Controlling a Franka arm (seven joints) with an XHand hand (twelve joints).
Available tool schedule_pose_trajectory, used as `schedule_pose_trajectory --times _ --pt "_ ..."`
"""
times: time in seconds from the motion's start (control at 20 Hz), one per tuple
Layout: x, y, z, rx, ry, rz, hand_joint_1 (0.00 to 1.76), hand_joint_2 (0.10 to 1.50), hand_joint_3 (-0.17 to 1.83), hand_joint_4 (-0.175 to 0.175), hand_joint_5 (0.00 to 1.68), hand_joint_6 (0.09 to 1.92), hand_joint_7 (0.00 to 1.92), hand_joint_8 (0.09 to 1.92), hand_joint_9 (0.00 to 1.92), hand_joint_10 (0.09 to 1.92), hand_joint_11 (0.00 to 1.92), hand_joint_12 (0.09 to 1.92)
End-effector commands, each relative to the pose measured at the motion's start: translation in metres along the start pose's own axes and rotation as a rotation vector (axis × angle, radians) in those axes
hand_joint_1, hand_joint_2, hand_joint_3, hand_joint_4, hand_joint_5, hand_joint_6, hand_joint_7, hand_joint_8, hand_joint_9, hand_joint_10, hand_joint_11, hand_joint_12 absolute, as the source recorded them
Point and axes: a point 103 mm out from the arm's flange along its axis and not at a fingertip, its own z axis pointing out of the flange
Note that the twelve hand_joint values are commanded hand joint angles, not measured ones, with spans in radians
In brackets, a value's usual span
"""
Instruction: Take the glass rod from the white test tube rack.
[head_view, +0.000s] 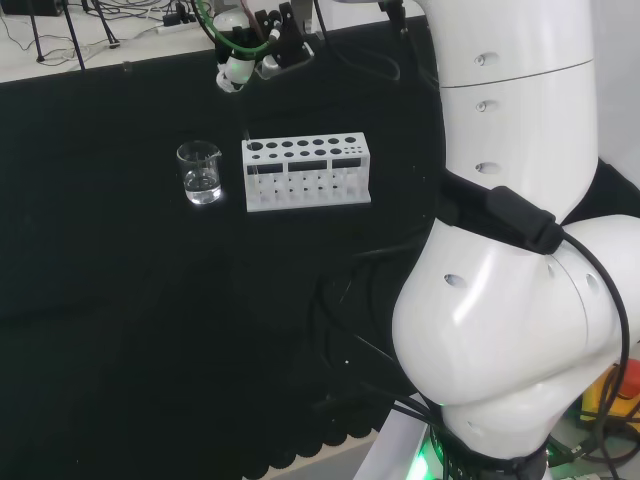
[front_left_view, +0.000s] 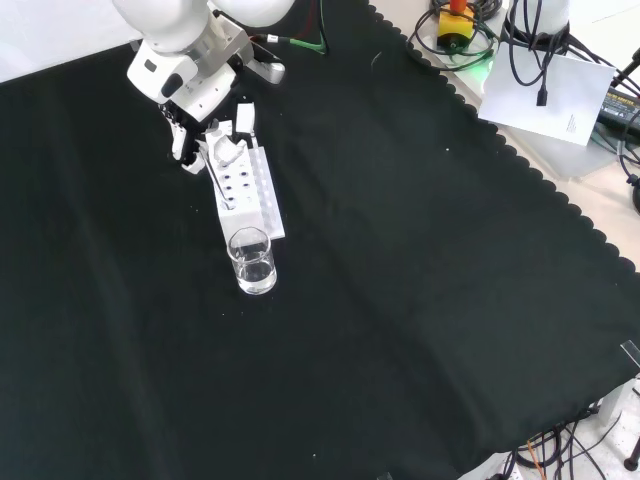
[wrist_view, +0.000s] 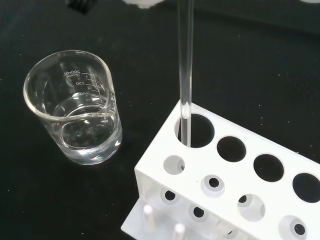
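A clear glass beaker (wrist_view: 75, 107) is standing on the black bench (front_left_view: 400, 300) just beside the end of the white test tube rack (wrist_view: 235, 185), and it is holding a little clear liquid. The glass rod (wrist_view: 186, 70), thin and transparent, is standing upright in the rack's end hole. The robot hand (front_left_view: 222, 150) is hovering over the rack; I cannot tell whether its fingers are closing on the rod
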Motion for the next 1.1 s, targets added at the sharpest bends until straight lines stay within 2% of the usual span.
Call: schedule_pose_trajectory --times 0.05,0.2,0.35,0.5,0.55,0.65,0.75,1.1 --pt "-0.0032 0.0024 0.0013 -0.001 0.0 0.004 1.04 0.99 0.39 -0.16 0.85 1.09 1.19 0.75 1.65 0.69 1.54 1.0" --pt "-0.0025 0.0034 0.0024 -0.006 -0.012 0.006 1.1 1.12 0.12 -0.168 0.86 1.17 1.22 0.76 1.66 0.69 1.59 0.97" --pt "-0.0029 0.0039 0.0024 -0.019 -0.025 0.014 1.14 1.13 0.04 -0.175 0.91 1.11 1.3 0.76 1.66 0.72 1.74 0.84" --pt "-0.0031 0.004 0.0026 0.001 -0.027 0.021 1.14 1.13 0.03 -0.175 0.92 1.1 1.3 0.77 1.66 0.74 1.82 0.78" --pt "-0.0029 0.0039 0.0028 0.01 -0.028 0.021 1.14 1.14 0.03 -0.175 0.91 1.12 1.23 0.78 1.65 0.71 1.84 0.77" --pt "-0.0024 0.0033 0.0031 0.022 -0.027 0.021 1.12 1.11 0.0 -0.175 0.75 1.04 1.03 0.8 1.6 0.59 1.83 0.76" --pt "-0.0018 0.0026 0.0026 0.023 -0.022 0.018 1.11 1.09 -0.01 -0.175 0.65 0.99 0.93 0.8 1.6 0.47 1.81 0.76" --pt "0.0055 0.0021 0.0006 0.036 -0.021 0.008 1.09 1.15 -0.17 -0.169 0.57 0.95 0.87 0.76 1.64 0.24 1.72 0.69"
